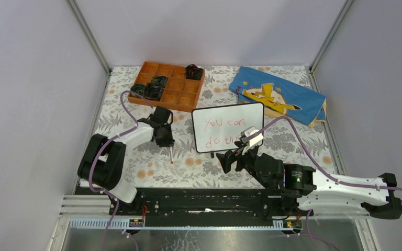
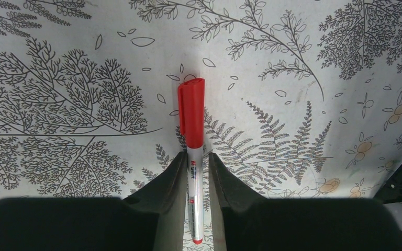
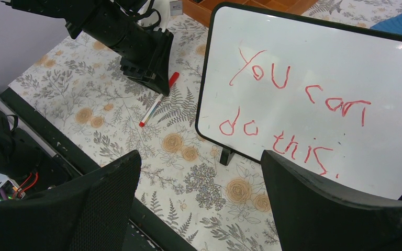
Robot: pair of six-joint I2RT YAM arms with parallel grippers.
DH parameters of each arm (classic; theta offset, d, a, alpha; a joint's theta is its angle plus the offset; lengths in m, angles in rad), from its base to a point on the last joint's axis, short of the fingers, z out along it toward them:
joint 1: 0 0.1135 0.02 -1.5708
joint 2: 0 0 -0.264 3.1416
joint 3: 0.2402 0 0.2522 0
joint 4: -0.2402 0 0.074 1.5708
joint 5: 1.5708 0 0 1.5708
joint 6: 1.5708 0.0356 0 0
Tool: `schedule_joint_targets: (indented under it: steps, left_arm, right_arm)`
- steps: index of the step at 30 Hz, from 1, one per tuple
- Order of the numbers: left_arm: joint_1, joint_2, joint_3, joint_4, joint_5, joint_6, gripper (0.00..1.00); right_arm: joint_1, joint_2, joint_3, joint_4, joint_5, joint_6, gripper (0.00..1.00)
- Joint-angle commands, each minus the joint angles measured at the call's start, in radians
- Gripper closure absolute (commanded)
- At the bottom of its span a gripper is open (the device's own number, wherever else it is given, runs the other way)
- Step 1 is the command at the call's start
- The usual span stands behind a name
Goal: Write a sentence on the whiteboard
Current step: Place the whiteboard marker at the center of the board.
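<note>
Whiteboard (image 1: pixel 228 127) stands mid-counter (image 1: pixel 303 151), sentence (image 3: pixel 293 112) complete. My left pincer (image 2: pixel 197 157), narrowly parted, straddles the marker (image 2: pixel 191 104) lying near-to-far. Right pincer (image 3: pixel 201 157) gapes wide, empty, facing the board.

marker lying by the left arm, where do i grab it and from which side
Take the marker by its pale barrel just behind the red cap, coming straight down from above with fingers across its width. It lies flat on the table, long and thin, leaving only its long sides free. The left pincer straddles it that way.
</note>
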Motion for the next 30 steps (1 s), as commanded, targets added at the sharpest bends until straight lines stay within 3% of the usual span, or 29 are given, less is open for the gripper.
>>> schedule_joint_targets:
  steps: [1, 19, 30]
  left_arm:
    - [-0.009, 0.025, 0.006, 0.017, -0.02, 0.019, 0.73]
    - [-0.026, 0.019, 0.012, 0.012, -0.02, 0.023, 0.73]
    - [-0.03, -0.001, 0.015, 0.007, -0.048, 0.021, 0.68]
  right_arm:
    - [-0.001, -0.007, 0.035, 0.039, 0.043, 0.003, 0.09]
    - [-0.001, -0.016, 0.022, 0.032, 0.05, 0.023, 0.09]
    - [-0.001, -0.024, 0.025, 0.022, 0.049, 0.033, 0.09]
